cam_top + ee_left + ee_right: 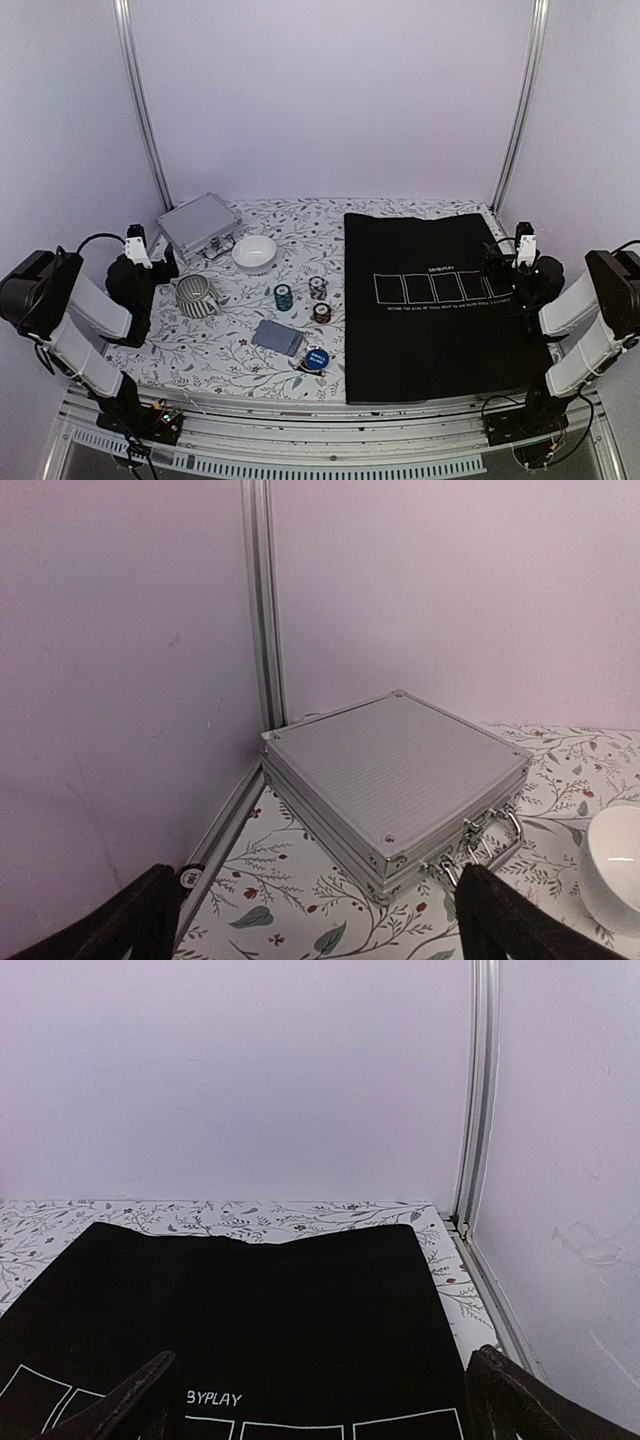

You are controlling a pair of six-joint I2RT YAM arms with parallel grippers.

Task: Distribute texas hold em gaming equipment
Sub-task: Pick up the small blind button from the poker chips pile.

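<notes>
Flowered table [240, 365], mat [430, 330] at three o'clock. Chips [283, 296] — likely light, slick; pinch at rims. Left gripper [315, 900], right gripper [320, 1390] wide, empty.

Mug [197, 296], bowl [254, 253] & case [200, 226] crowd L side; chip stacks [283, 296] sit close, narrow gaps betw them. R side: flat black mat [440, 330], open room above.

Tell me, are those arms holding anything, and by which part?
Nothing. Left end effector open, facing the silver case; right end effector open above the black mat.
</notes>
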